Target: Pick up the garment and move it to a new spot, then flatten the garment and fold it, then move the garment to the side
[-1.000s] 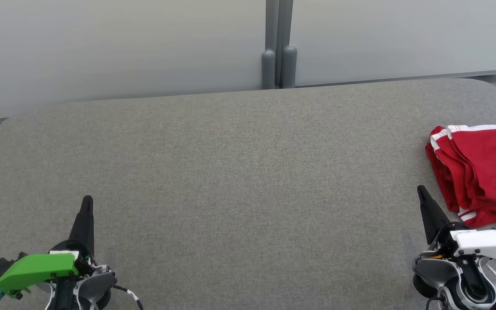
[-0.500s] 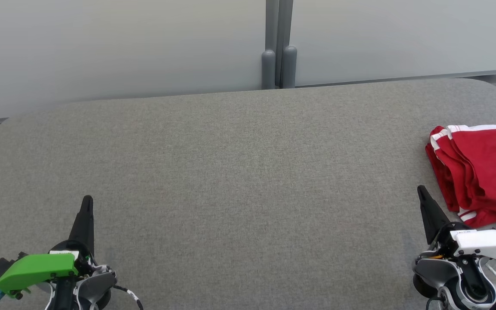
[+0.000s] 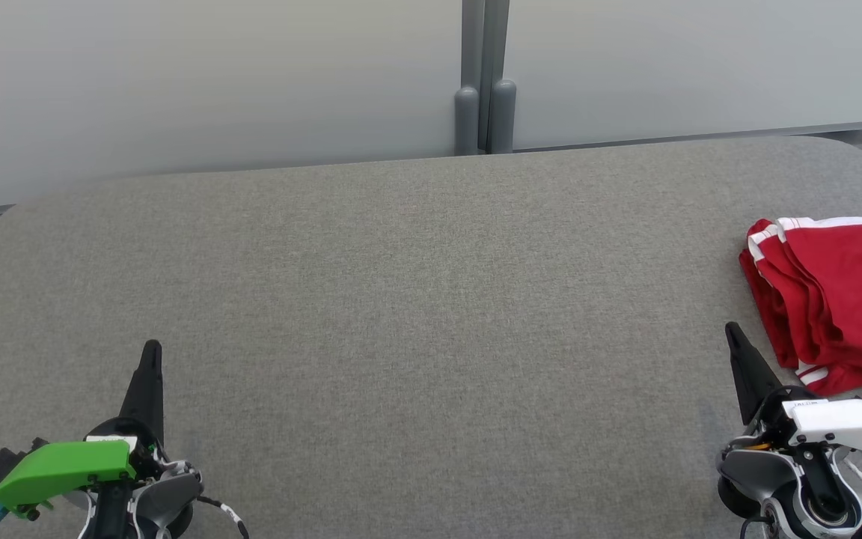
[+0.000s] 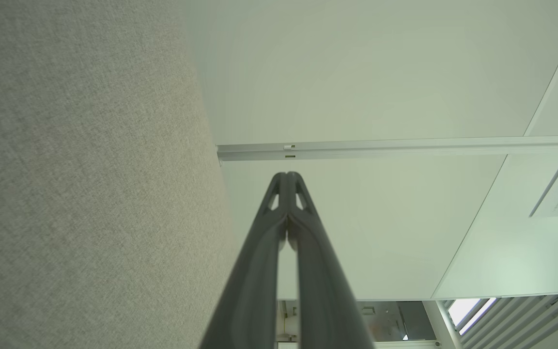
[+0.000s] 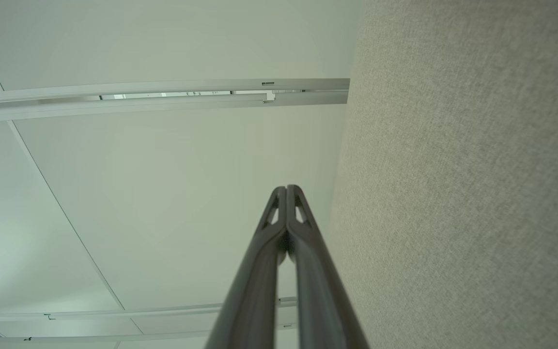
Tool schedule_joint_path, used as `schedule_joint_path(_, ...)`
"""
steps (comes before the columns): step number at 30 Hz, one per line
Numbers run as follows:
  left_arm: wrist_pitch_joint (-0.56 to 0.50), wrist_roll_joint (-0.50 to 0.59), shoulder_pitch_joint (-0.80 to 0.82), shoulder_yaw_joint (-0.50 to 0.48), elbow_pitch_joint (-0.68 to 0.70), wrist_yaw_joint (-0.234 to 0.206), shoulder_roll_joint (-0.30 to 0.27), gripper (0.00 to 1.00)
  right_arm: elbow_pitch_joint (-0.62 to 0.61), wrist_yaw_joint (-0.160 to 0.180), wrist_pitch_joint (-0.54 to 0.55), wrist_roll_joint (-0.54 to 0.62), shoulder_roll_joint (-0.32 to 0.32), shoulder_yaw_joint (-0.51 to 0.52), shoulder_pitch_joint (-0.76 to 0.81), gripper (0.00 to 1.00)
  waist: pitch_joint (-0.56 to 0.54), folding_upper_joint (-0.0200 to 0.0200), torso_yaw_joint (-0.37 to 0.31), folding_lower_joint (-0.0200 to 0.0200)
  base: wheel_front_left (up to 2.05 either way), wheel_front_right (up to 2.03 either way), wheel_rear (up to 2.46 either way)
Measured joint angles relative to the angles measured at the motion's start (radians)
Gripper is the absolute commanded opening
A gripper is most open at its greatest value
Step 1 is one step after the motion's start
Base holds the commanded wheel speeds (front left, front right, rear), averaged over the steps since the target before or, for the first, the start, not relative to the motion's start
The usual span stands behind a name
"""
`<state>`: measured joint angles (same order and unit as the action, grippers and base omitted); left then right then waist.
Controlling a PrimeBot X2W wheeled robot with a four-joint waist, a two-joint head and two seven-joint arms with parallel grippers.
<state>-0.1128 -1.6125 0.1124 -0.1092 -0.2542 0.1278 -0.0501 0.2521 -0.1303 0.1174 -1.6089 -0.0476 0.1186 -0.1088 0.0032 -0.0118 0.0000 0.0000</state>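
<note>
A red garment (image 3: 835,299) with white stripes lies folded at the right edge of the grey fabric table (image 3: 416,299), partly cut off by the head view's border. My right gripper (image 3: 732,331) rests at the lower right, just left of the garment's near corner and apart from it; its fingers meet at the tip (image 5: 286,188), shut and empty. My left gripper (image 3: 152,348) rests at the lower left, far from the garment. In the left wrist view its tips (image 4: 287,175) are pressed together, shut on nothing.
A pale partition wall (image 3: 206,82) runs along the table's far edge, with a grey post (image 3: 485,90) at its middle. The table's corners are rounded. Wide bare fabric stretches between the two grippers.
</note>
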Motion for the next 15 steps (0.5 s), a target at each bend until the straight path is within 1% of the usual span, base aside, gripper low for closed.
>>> schedule_joint_path(15,0.000,0.000,0.000,0.000,0.000,0.000,0.000,0.00,0.000,0.000,0.000,0.000,0.000,0.000,0.000,0.00,0.000,0.0000,0.000,0.0000,0.00,0.00,0.00)
